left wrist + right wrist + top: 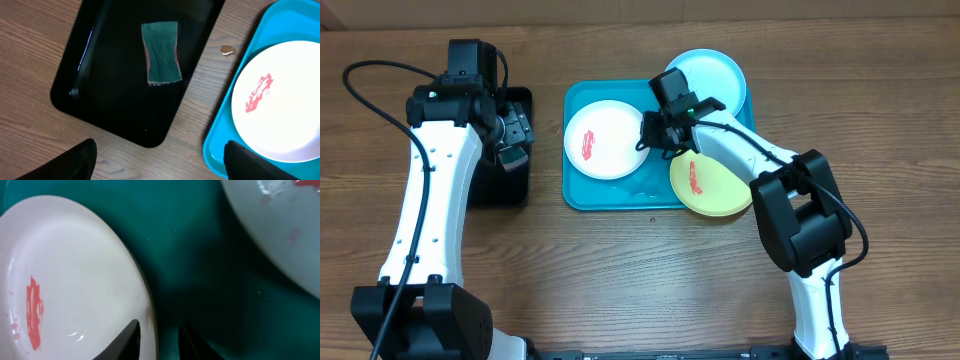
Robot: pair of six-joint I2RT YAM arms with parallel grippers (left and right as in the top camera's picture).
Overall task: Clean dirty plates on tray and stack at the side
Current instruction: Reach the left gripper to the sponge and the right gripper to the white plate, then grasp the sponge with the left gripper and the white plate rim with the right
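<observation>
The right end effector (159, 330) is down low in the tray (200, 255), its two fingers (131, 339) parted and straddling the rim of the white plate (75, 290). One finger is over the plate's inner side and the other is outside it. A strip of turquoise shows between the rim and the outer finger, so it is not clamped. The white plate lies in the left half of the tray with a red smear on its pale middle. In the right wrist view the edge of another plate with red flecks shows nearby; I cannot tell which one it is. From overhead, the light-blue plate (712, 78) sits at the tray's far right corner, overhanging the rim. The yellow-green plate (715, 190), smeared red, lies at the near right corner, partly over the tray's edge. The right arm passes above it. Off to the left, the left end effector (160, 150) hangs above the black tray (115, 100), its fingers spread wide with nothing between them. A green sponge (161, 52) lies flat in that black tray, which stands just beside the turquoise one on the wooden table (620, 270).
</observation>
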